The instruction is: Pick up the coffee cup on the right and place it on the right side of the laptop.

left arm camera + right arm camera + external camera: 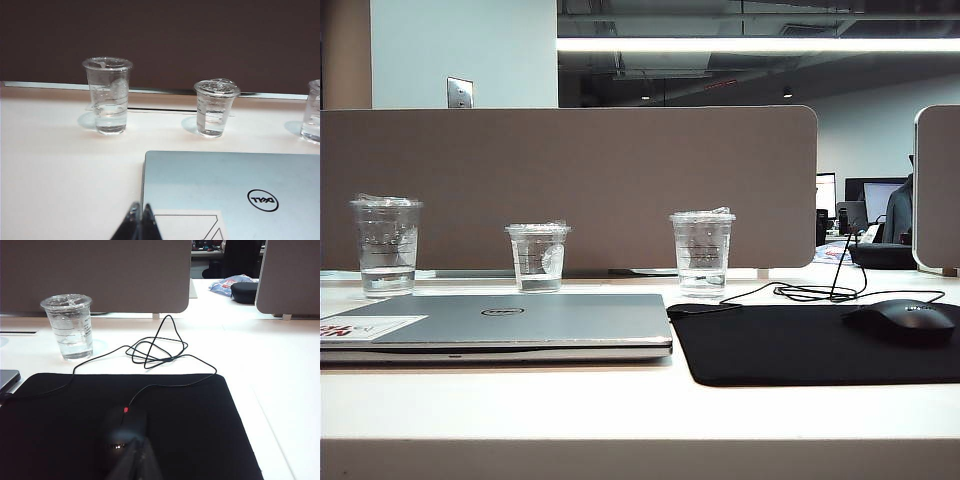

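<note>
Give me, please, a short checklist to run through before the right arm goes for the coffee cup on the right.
1. Coffee cup upright, lidded, behind the mouse mat's far left corner: ok.
2. Right gripper empty, fingers shut short of the mouse: needs opening, not ok.
3. Mouse cable looped on the desk beside the cup: may snag, not ok.
4. Drop spot right of the laptop: the mat lies there, cannot tell if the cup fits.
5. Left gripper shut, held up off the desk, clear of the cup: ok.

A grey-brown partition panel (570, 185) spans mid-frame behind the white counter (620, 410); a bright ceiling light strip (760, 45) runs across the upper right.
</note>
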